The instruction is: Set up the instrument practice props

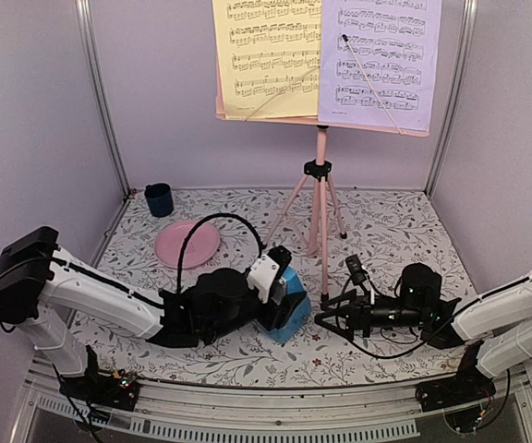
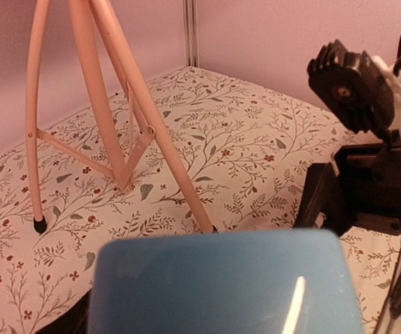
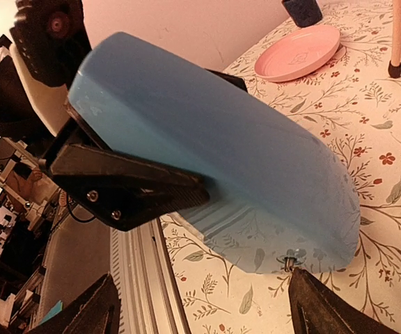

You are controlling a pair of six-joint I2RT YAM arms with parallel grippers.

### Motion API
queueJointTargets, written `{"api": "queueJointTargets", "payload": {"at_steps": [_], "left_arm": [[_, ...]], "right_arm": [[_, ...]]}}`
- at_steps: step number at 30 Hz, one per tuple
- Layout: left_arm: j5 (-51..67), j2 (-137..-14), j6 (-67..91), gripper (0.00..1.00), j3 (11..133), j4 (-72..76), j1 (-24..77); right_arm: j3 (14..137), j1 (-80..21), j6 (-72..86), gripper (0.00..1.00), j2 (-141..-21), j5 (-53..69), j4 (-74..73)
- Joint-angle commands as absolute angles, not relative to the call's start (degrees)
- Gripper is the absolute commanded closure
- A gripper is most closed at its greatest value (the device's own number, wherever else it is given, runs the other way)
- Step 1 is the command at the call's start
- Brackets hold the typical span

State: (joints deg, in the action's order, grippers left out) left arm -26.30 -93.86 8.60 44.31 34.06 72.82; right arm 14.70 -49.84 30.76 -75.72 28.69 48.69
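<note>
A pink tripod music stand with a perforated desk (image 1: 320, 198) stands at the middle of the worktop's far edge, its three legs planted on the floral-patterned worktop (image 1: 405, 231). On its desk a yellow sheet of printed music (image 1: 266, 55) sits on the left and a lavender sheet of printed music (image 1: 377, 55) on the right, side by side, their inner edges meeting.

The small blue pyramid metronome (image 1: 292, 312) is near the middle of the worktop, towards the near edge and just in front of the tripod's feet. It is tilted, not upright. Whether its base touches the cloth cannot be told. The left end effector (image 1: 284, 288) grips it, with a black finger (image 3: 124, 188) pressed flat against its blue side.

The right end effector (image 1: 332, 314) is just beside the metronome on its right, jaws spread wide and holding nothing. In the right wrist view its fingers (image 3: 326, 309) stand well apart below the blue body.

Towards the far left corner lie a round pink plate (image 1: 187, 245) and, beyond it, a small dark blue cup (image 1: 159, 198).
</note>
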Motion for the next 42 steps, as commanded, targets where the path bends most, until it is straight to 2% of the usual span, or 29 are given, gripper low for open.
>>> {"api": "queueJointTargets", "payload": {"at_steps": [1,9,12,16,26,32,36,39,42], "left_arm": [[-21.97,-95.87,14.53,0.89,49.94,30.06,70.93],[-20.26,-99.66,18.73,0.85,54.75,23.37,69.71],[-19.63,-100.66,19.38,0.72,55.94,21.59,69.58],[-18.18,-100.93,19.95,0.46,56.76,20.06,69.61],[-15.23,-93.22,17.95,0.01,48.95,26.5,69.52],[-13.42,-86.0,15.76,0.02,40.04,34.45,69.51],[-12.52,-82.39,13.37,0.12,33.41,41.61,69.49],[-13.05,-81.77,11.62,0.19,31.46,45.16,69.52],[-11.41,-82.93,10.19,0.22,30.68,49.38,69.52]], "right_arm": [[17.39,-49.42,26.73,0.14,-70.41,24.62,36.44],[19.99,-48.53,26.62,0.13,-67.21,24.17,30.52],[20.86,-48.45,26.73,0.12,-66.74,23.83,29.51],[22.67,-48.37,26.74,0.12,-66.4,23.82,27.88],[29.03,-47.97,24.56,0.08,-64.66,23.06,20.52],[34.26,-47.75,24.36,0.09,-65.64,21.31,16.14],[39.2,-47.8,24.32,0.13,-68.67,20.36,12.51],[43.08,-47.83,24.64,0.2,-71.63,20.11,9.55],[44.98,-47.86,25.58,0.27,-73.48,20.65,8.81]]}}
